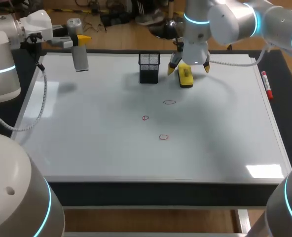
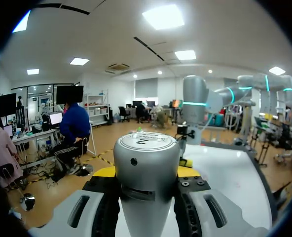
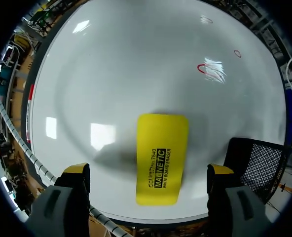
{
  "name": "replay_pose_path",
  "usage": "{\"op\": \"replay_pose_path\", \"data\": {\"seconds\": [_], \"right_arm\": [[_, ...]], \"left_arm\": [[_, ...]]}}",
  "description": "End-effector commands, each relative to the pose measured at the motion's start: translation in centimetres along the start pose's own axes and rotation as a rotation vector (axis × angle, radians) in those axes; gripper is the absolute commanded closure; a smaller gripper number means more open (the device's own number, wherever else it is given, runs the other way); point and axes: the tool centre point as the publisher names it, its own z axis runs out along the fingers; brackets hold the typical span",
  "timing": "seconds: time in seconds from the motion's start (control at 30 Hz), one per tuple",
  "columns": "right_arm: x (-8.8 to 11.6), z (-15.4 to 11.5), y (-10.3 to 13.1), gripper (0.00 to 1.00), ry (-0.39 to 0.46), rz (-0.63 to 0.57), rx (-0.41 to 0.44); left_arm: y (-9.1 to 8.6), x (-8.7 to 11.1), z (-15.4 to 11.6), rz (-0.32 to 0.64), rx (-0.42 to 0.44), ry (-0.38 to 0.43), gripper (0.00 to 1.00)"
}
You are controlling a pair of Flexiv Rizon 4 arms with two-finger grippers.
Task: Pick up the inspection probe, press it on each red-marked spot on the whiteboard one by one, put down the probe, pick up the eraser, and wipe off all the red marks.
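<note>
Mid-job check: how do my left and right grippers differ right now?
The left gripper is shut on the grey probe. The right gripper is open, with a finger on either side of the yellow eraser and neither touching it. The left gripper holds the probe raised near the far left corner of the whiteboard. The right gripper hangs over the eraser, which lies flat. Both are at the board's far side.

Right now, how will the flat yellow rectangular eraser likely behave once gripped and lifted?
The flat yellow rectangular eraser looks stiff, probably light. Lying flat on the glossy whiteboard, it shouldn't roll or tip. Its smooth shell might slip.
</note>
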Motion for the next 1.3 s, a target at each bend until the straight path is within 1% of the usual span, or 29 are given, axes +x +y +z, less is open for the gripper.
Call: {"op": "replay_pose_path", "data": {"seconds": [0.03,0.07,0.1,0.13,0.17,0.33,0.47,0.57,0.7,0.8,0.87,1.0,1.17,1.3], "right_arm": [[0.0,0.1,-0.1,0.1,0.007,-0.001,-0.005],[0.0,0.2,-0.1,0.4,0.006,-0.003,-0.006],[0.0,0.2,-0.1,0.55,0.006,-0.003,-0.007],[0.1,0.3,-0.1,0.81,0.006,-0.002,-0.007],[0.1,0.1,0.0,1.0,0.001,-0.002,-0.001],[0.3,-0.4,-0.1,1.0,-0.007,0.008,0.011],[0.8,-1.7,0.0,1.0,-0.012,0.067,0.019],[1.8,-2.7,0.1,1.0,-0.004,0.132,0.024],[3.9,-4.1,0.2,1.0,-0.004,0.252,0.025],[5.9,-4.9,0.4,1.0,0.006,0.335,0.035],[7.2,-5.4,0.8,1.0,0.026,0.375,0.044],[10.0,-6.1,1.9,1.0,0.026,0.458,0.049],[13.6,-6.6,3.7,1.0,0.023,0.612,0.041],[15.9,-6.8,5.5,1.0,0.043,0.698,0.046]], "left_arm": [[0.0,0.0,0.0,0.001,0.002,-0.001,1.0],[0.0,0.0,0.0,0.001,0.002,-0.001,1.0],[0.0,0.0,0.0,0.001,0.002,-0.001,1.0],[0.0,0.0,0.0,0.001,0.002,-0.001,1.0],[0.0,0.0,0.0,0.001,0.002,-0.001,1.0],[0.0,0.0,0.0,0.001,0.002,-0.001,1.0],[0.0,0.0,0.0,0.001,0.002,-0.001,1.0],[0.0,0.0,0.0,0.001,0.002,-0.001,1.0],[0.0,0.0,0.0,0.001,0.002,-0.001,1.0],[0.0,0.0,0.0,0.001,0.002,-0.001,1.0],[0.0,0.0,0.0,0.001,0.002,-0.001,1.0],[0.0,0.0,0.0,0.001,0.002,-0.001,1.0],[0.0,0.0,0.0,0.001,0.002,-0.001,1.0],[0.0,0.0,0.0,0.001,0.002,-0.001,1.0]]}}
